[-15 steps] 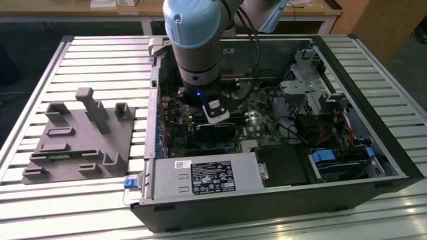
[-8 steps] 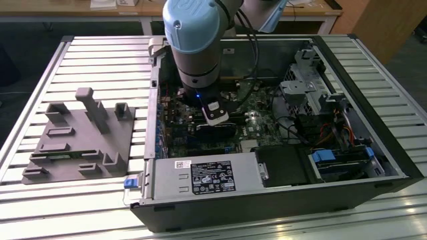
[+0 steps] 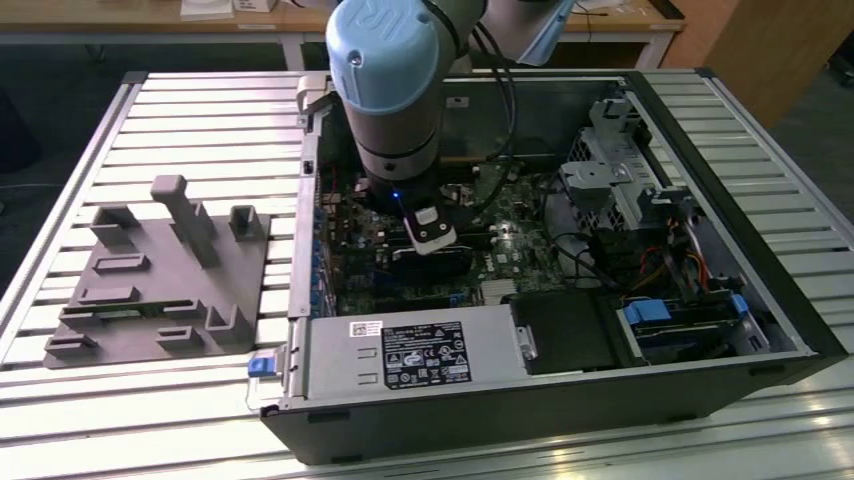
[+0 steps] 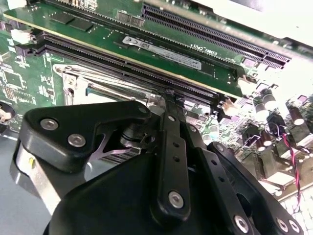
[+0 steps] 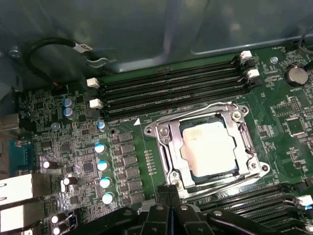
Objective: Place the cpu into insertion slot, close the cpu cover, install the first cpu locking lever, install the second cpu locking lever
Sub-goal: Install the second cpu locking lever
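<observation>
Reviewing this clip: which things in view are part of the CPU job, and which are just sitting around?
Part of the job:
- cpu, lying in the socket
- insertion slot
- cpu cover, down around the cpu
- gripper, low at the socket's edge

Just lying about:
- memory slots
- grey fixture beside the case
- power supply
- drive cage

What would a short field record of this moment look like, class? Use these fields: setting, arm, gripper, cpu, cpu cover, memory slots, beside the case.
setting: open computer case on a slatted table
arm: reaches down into the case
gripper: gripper low at the socket's edge
cpu: cpu lies in the insertion slot
cpu cover: cpu cover down around the chip
memory slots: long black memory slots beside the socket
beside the case: grey fixture block, on the exterior view's left
</observation>
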`<state>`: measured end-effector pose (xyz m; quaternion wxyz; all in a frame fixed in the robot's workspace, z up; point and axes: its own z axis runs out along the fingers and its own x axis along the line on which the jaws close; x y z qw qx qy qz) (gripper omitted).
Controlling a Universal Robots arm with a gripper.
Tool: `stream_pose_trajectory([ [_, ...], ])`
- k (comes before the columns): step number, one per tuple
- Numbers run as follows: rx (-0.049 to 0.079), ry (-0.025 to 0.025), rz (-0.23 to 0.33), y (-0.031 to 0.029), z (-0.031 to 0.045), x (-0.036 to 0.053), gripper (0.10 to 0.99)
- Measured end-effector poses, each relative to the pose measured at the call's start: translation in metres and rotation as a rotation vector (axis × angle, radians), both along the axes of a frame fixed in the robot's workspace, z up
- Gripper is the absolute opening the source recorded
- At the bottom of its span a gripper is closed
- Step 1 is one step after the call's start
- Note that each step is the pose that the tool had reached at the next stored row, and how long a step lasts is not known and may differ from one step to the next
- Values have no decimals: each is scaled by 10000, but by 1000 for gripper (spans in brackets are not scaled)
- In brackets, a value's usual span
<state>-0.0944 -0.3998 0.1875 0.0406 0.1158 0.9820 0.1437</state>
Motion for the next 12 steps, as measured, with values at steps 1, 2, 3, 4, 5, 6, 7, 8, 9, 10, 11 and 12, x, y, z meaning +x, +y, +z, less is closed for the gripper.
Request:
stream_pose_trajectory([
  [1,5,-4,0,1,7,1,106],
  [2,7,-4,0,1,22,1,106],
  [3,11,-6,0,2,43,1,106],
  [4,5,-2,0,1,72,1,106],
  [5,3,-2,0,1,104,0,106],
  [6,1,-2,1,1,137,0,106],
  [7,-1,-2,0,1,170,1,106],
  [8,-2,-1,-1,0,198,0,106],
  [9,-5,-1,-3,0,220,0,106],
  [10,-14,0,-9,0,233,1,106],
  [11,-28,-3,-18,1,234,6,106],
  [12,-76,-3,-40,1,235,15,106],
])
